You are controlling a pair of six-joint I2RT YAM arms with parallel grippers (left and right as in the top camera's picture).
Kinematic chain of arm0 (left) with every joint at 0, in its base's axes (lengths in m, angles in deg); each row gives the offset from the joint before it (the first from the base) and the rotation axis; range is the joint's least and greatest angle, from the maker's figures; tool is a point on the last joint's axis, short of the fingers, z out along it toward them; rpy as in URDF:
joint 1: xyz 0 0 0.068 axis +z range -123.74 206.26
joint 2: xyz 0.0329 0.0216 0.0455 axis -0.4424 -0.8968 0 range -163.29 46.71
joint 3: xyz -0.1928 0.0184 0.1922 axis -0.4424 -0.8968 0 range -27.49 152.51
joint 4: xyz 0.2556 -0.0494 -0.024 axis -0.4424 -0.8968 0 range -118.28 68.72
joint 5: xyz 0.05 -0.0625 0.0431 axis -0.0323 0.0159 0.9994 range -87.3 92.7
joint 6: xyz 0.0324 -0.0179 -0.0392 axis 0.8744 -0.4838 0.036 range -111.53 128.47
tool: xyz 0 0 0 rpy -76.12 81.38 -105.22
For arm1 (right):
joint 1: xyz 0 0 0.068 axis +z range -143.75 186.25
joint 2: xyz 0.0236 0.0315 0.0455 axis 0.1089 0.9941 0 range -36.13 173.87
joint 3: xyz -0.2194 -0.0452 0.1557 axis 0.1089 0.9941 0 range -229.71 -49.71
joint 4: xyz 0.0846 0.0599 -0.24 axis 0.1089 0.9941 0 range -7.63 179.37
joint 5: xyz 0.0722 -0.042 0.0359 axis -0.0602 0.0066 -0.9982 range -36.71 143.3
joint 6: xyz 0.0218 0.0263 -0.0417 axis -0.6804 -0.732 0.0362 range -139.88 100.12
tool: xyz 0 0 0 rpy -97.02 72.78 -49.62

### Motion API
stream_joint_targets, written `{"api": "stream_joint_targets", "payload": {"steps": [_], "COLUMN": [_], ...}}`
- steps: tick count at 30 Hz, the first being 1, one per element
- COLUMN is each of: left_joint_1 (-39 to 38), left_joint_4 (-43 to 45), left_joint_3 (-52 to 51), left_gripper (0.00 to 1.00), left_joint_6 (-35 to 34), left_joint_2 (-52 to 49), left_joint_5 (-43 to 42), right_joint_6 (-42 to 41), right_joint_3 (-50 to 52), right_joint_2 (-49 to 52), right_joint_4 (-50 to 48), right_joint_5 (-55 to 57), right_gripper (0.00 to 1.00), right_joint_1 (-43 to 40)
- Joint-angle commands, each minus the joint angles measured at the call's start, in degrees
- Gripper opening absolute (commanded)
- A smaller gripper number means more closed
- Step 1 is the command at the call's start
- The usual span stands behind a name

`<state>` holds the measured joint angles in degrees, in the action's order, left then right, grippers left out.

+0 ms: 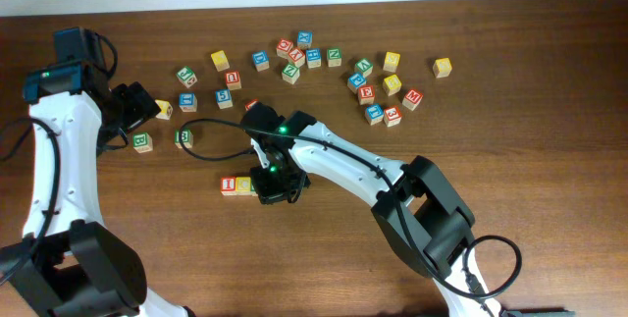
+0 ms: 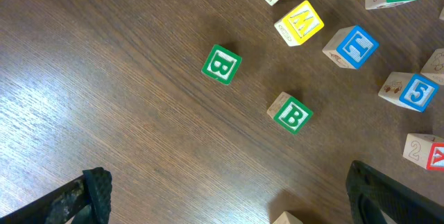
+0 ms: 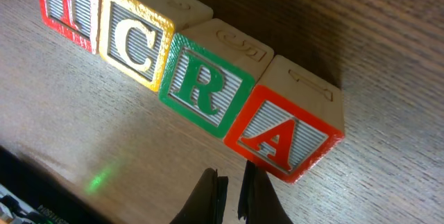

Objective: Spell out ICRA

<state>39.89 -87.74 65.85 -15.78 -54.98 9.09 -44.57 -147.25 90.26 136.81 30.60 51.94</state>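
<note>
Right wrist view: red I (image 3: 68, 9), yellow C (image 3: 135, 44), green R (image 3: 201, 85) and red A (image 3: 281, 137) touch in a row slanting toward 4 o'clock. The right gripper (image 3: 232, 189) is closed tight on nothing, at 7 o'clock of the red A. The left gripper (image 2: 229, 195) is spread wide, holding nothing.

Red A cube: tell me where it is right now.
In the right wrist view, the red A cube sits at the row's right end, against the green R cube, just above the right end effector.

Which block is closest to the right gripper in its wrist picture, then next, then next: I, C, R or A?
From the right gripper:
1. red A, at the near end of the row, just above it.
2. green R, next along.
3. yellow C, farther along.
4. red I, at the far end, in the top-left corner.
</note>
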Motion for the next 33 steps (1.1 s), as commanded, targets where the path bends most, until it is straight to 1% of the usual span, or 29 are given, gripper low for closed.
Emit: {"api": "stream_joint_targets", "payload": {"steps": [1,4,7,9,11,12,13,14,15,24,33], "left_joint_1": [0.2,0.2,0.2,0.2,0.2,0.2,0.2,0.2,0.2,0.2,0.2], "left_joint_4": [-0.1,-0.1,-0.1,-0.1,-0.1,-0.1,-0.1,-0.1,-0.1,-0.1,-0.1], "left_joint_3": [0.8,0.8,0.8,0.8,0.8,0.8,0.8,0.8,0.8,0.8,0.8], "left_gripper": [0.99,0.99,0.99,0.99,0.99,0.99,0.99,0.99,0.99,0.99,0.99], "left_joint_6": [-0.7,-0.7,-0.7,-0.7,-0.7,-0.7,-0.7,-0.7,-0.7,-0.7,-0.7], "left_joint_2": [0.0,0.0,0.0,0.0,0.0,0.0,0.0,0.0,0.0,0.0,0.0], "left_joint_5": [-0.2,-0.2,-0.2,-0.2,-0.2,-0.2,-0.2,-0.2,-0.2,-0.2,-0.2], "right_joint_6": [1.7,5.3,6.8,8.0,8.0,8.0,8.0,8.0,8.0,8.0,8.0], "right_joint_3": [0.2,-0.2,-0.2,-0.2,-0.2,-0.2,-0.2,-0.2,-0.2,-0.2,-0.2], "right_joint_2": [0.6,0.6,0.6,0.6,0.6,0.6,0.6,0.6,0.6,0.6,0.6], "right_joint_4": [2.6,8.6,12.5,13.1,11.4,9.9,8.2,7.0,5.9,5.1,5.1], "right_joint_5": [-3.1,-3.0,-1.5,-0.6,-0.6,-0.2,0.9,1.6,2.1,2.4,2.4], "right_gripper": [0.04,0.04,0.04,0.04,0.05,0.12,0.36,0.69,0.98,0.98,0.98], "right_joint_1": [-0.1,-1.9,-5.0,-7.9,-10.7,-12.0,-13.4,-14.4,-15.6,-22.8,-23.6]}}
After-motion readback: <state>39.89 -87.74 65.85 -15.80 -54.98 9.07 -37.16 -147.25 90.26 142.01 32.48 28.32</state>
